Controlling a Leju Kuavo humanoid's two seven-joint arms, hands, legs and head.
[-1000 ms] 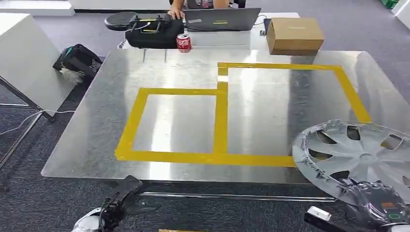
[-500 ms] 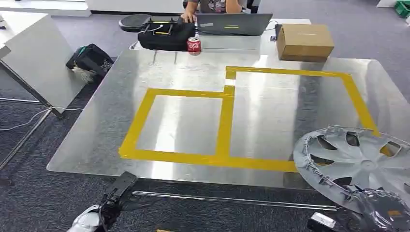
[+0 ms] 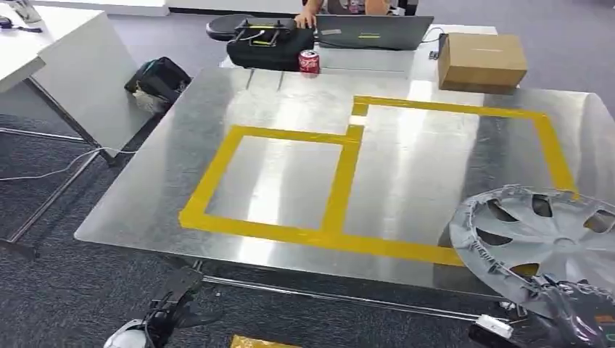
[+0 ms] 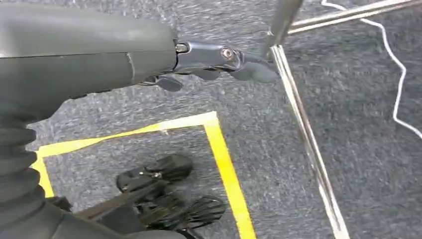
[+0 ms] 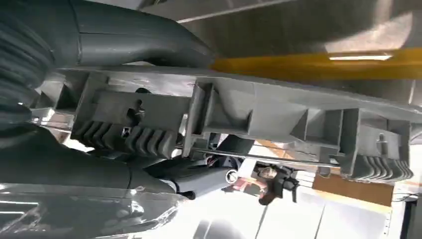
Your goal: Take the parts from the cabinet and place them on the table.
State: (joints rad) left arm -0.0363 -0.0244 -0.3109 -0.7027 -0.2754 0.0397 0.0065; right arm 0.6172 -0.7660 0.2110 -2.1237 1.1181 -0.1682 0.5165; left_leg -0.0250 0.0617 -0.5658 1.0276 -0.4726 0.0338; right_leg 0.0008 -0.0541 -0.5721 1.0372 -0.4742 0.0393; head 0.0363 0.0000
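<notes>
One hubcap [image 3: 540,243] in right hand [image 3: 573,319]

Standing in the middle: the table [image 3: 181,167]. On the table, two taped boxes side by side: the small box [image 3: 279,181] to the left, the big box [image 3: 450,167] to the right. Hanging over the table's near right corner: the wheel cover [image 3: 540,243], held at its near edge by the right hand [image 3: 573,315]. Hanging low before the table's near edge, to the left: the left hand [image 3: 170,308]. Behind the table's far edge, from left to right: bag [image 3: 265,47], can [image 3: 309,61], laptop [image 3: 373,32], carton [image 3: 482,61]. Left of the table, on the floor: a pack [image 3: 159,83].
</notes>
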